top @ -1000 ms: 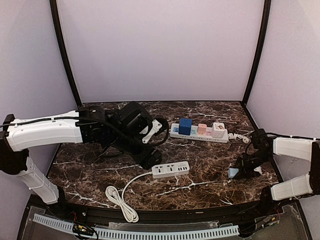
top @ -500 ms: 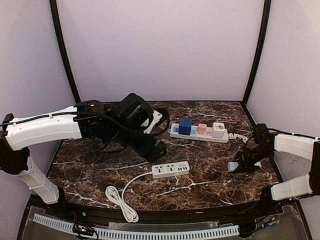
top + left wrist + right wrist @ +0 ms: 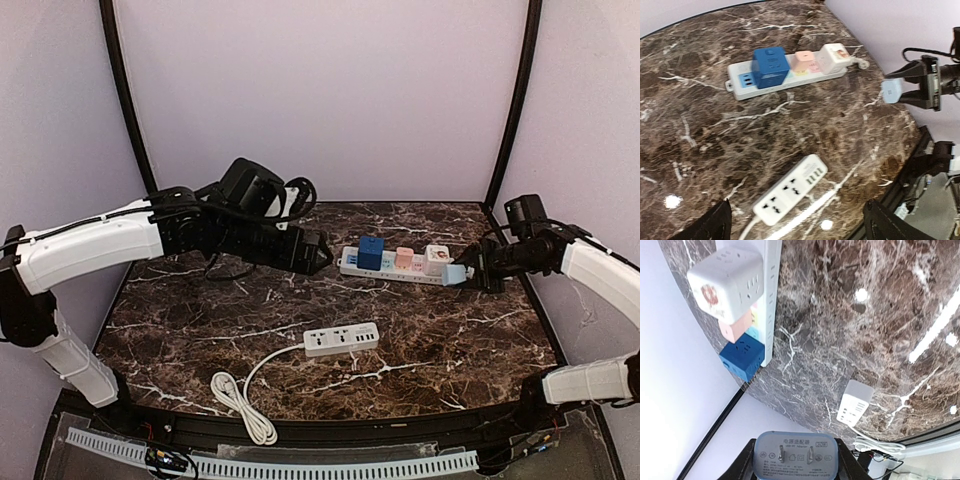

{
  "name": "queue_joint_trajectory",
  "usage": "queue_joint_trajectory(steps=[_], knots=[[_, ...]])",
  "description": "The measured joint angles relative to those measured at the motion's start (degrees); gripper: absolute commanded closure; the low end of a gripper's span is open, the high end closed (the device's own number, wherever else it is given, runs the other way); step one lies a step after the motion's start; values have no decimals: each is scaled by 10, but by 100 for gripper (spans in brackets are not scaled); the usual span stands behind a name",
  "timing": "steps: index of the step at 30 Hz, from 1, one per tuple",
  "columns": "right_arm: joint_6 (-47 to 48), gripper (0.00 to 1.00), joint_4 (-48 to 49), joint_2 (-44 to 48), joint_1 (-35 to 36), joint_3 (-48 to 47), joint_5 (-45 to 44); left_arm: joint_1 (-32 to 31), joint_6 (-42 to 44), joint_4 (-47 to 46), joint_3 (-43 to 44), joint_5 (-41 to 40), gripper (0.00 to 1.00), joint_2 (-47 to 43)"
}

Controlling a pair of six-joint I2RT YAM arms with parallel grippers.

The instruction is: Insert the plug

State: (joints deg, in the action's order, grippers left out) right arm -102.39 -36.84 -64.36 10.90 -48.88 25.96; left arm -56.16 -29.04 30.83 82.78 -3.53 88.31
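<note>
My right gripper (image 3: 470, 272) is shut on a light blue plug adapter (image 3: 456, 274), held in the air just beyond the right end of the long power strip (image 3: 352, 267). In the right wrist view the plug (image 3: 795, 456) fills the bottom edge between the dark fingers (image 3: 746, 462), its two metal prongs facing the camera. A small white power strip (image 3: 341, 339) lies at the table's middle front, also seen in the left wrist view (image 3: 790, 189). My left gripper (image 3: 312, 254) hovers left of the long strip, open and empty, fingertips (image 3: 710, 227) wide apart.
The long strip (image 3: 740, 87) carries a blue cube adapter (image 3: 770, 66), a pink one (image 3: 804, 60) and a white one (image 3: 834, 56). The small strip's white cable lies coiled (image 3: 240, 400) near the front edge. Dark frame posts (image 3: 510, 100) and lilac walls enclose the table.
My right arm has lifted the plug from low at the right front up and back to the long strip's right end. The left arm has risen and drawn back from the small strip.
</note>
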Motion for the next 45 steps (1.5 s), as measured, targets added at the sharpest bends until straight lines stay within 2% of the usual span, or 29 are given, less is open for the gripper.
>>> queue_joint_trajectory(steps=[8, 16, 32, 38, 45], knots=[[-60, 100, 7, 22, 84, -39, -2, -4, -57, -151, 0, 117, 19, 19], [-100, 100, 9, 36, 135, -88, -19, -15, -96, -263, 0, 169, 22, 87], [-120, 100, 8, 51, 194, -104, -64, -64, -112, -401, 28, 170, 29, 170], [-120, 100, 8, 58, 203, -104, -72, -68, -129, -426, 31, 155, 39, 189], [-120, 100, 8, 60, 203, -104, -78, -68, -146, -448, 36, 136, 44, 198]])
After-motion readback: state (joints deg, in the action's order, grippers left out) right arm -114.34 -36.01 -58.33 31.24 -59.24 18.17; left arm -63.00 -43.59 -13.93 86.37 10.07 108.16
